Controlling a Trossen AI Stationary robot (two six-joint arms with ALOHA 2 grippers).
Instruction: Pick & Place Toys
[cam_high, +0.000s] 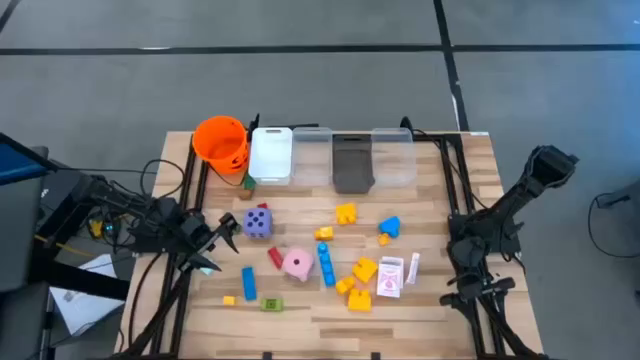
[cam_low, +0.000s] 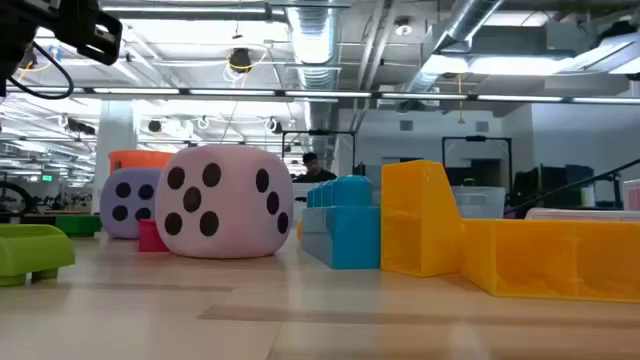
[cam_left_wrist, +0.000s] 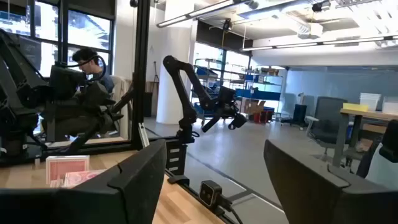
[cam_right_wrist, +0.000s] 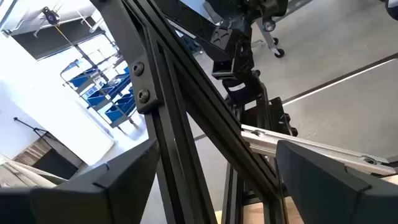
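The left pincer hangs spread and empty at the surface's left edge, just left of the purple die. The right pincer, also spread, waits at the right edge. Blocks, the pink die and cards lie scattered between them.

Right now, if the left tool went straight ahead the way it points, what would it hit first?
Probably nothing nearby: the left tool points across the table, seemingly free until the right arm.

Wooden table strewn with toys
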